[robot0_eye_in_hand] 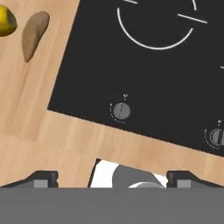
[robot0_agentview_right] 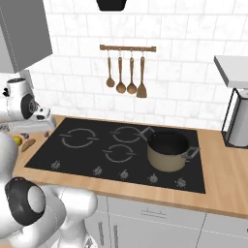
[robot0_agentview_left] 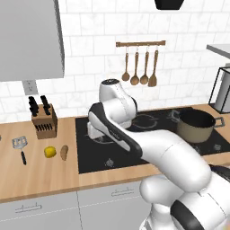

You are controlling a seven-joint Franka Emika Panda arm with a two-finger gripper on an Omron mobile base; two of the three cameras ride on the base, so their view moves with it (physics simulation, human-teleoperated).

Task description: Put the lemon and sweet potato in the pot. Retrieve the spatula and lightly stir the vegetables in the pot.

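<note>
Lemon (robot0_agentview_left: 50, 152) beside sweet potato (robot0_agentview_left: 64, 152) on counter (robot0_agentview_left: 40, 173)

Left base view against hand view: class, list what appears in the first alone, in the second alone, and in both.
Left base view alone: the pot on the cooktop, the spatula, a knife block, hanging wooden utensils.
Hand view alone: the open gripper, seen high above the counter and cooktop.
Both: the lemon and sweet potato side by side on the counter, beside the cooktop.

Lemon (robot0_eye_in_hand: 5, 21) cut by frame edge — (left side) — half hidden
</note>
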